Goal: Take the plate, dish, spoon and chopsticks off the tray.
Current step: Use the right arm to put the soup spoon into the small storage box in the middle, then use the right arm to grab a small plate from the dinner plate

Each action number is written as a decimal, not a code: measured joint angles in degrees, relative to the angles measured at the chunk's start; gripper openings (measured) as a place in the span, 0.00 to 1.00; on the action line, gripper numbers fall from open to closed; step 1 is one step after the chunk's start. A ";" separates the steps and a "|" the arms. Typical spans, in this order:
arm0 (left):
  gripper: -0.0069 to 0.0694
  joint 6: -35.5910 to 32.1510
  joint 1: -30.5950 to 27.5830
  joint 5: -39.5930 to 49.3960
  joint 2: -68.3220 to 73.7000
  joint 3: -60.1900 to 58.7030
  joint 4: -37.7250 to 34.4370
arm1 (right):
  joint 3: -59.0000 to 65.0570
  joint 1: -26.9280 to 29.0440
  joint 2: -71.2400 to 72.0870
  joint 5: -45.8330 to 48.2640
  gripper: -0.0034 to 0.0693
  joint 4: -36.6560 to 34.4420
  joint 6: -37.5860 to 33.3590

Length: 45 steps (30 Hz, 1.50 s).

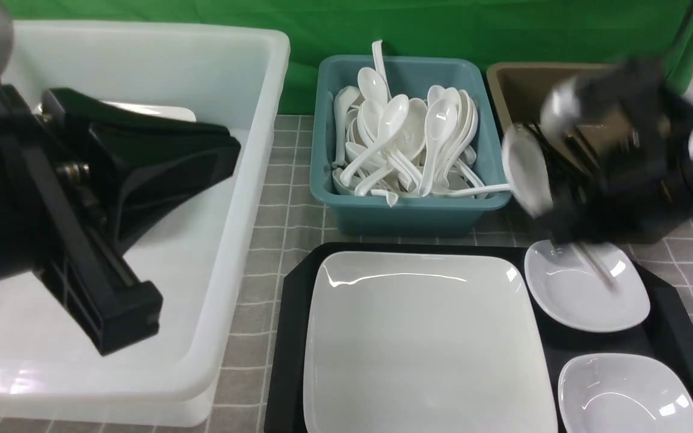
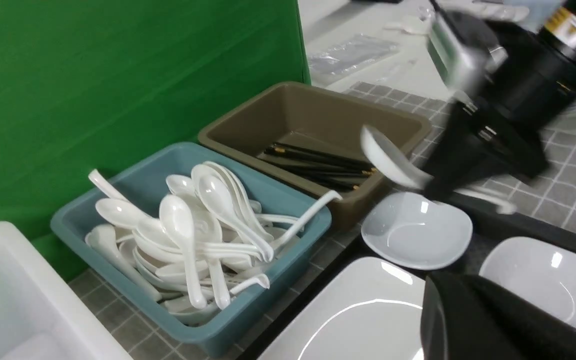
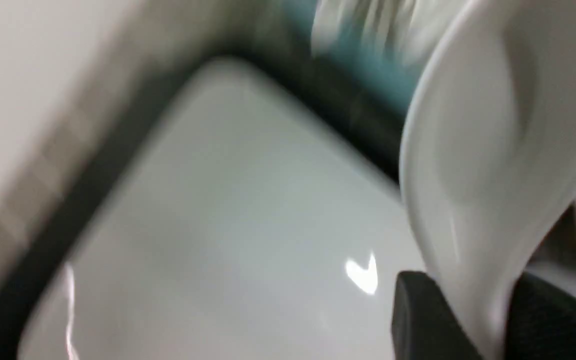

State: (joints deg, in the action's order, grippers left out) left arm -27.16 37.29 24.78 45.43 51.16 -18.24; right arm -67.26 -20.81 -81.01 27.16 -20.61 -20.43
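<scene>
Gripping the spoon [image 2: 385,155] by its handle, the right gripper [image 2: 438,185] holds it above the far edge of the tray [image 1: 289,337], near the teal bin [image 1: 406,213]. The plate [image 1: 425,343] and two dishes [image 1: 587,294] lie uncleared on the tray — no chopsticks visible there.

The plate [image 1: 425,343] and spoon [image 1: 526,171] look glossy and smooth; the tray [image 1: 288,343] is black plastic, the teal bin [image 1: 406,216] matt plastic.

Black angular left gripper [image 1: 220,150], silver bolts [image 1: 74,172]

White tub [image 1: 142,66] sits beside teal bin [image 1: 406,216] of spoons [image 1: 394,138]; brown bin [image 2: 293,112] seemingly holds black sticks [image 2: 318,165].
</scene>
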 joint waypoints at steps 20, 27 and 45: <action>0.10 0.05 0.00 -2.02 0.00 0.00 0.13 | -31.79 1.83 -30.88 -2.59 0.67 0.20 4.88; 0.10 0.05 0.00 -1.39 0.00 0.00 0.46 | -27.16 -0.06 -16.92 25.47 0.48 15.43 10.53; 0.10 -0.01 0.00 2.20 0.00 0.00 0.90 | 21.97 -13.05 6.56 26.36 0.77 29.81 17.65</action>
State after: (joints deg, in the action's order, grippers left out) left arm -27.17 37.29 26.98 45.43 51.16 -17.34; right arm -45.29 -33.87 -74.46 53.52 9.21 -2.78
